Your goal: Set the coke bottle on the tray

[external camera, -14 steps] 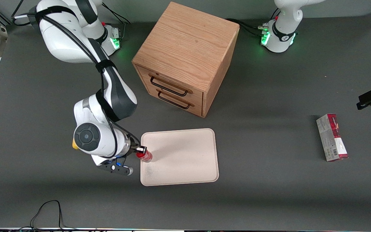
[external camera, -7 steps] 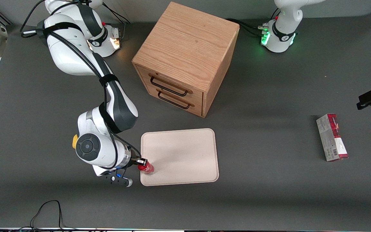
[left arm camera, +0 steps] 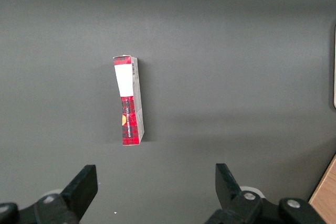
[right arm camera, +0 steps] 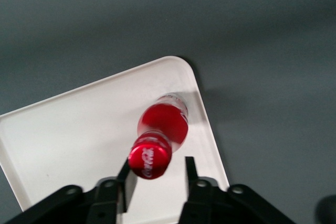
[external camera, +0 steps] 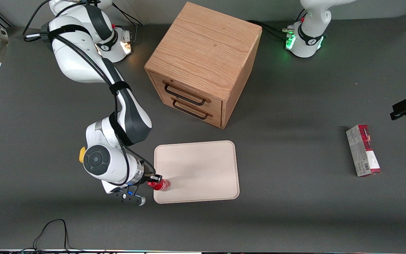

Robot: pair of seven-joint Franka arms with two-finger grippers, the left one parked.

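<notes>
Over the last second: carried nearer the front camera along the tray's (external camera: 203, 165) working-arm edge, from mid-edge down to the corner at roughly 7 o'clock on the tray. Now: coke bottle (external camera: 162, 184) over that corner, inside the rim, base apparently on or just above the surface. Gripper (external camera: 156, 180) beside it, fingers (right arm camera: 190, 169) either side of the red cap; whether clamped or just eased off, cannot tell. Long axis tilted off vertical, cap leaning toward the gripper, clear base pointing toward the tray's middle, about 3 o'clock in the front view. Probably near release; tipping a risk.
</notes>
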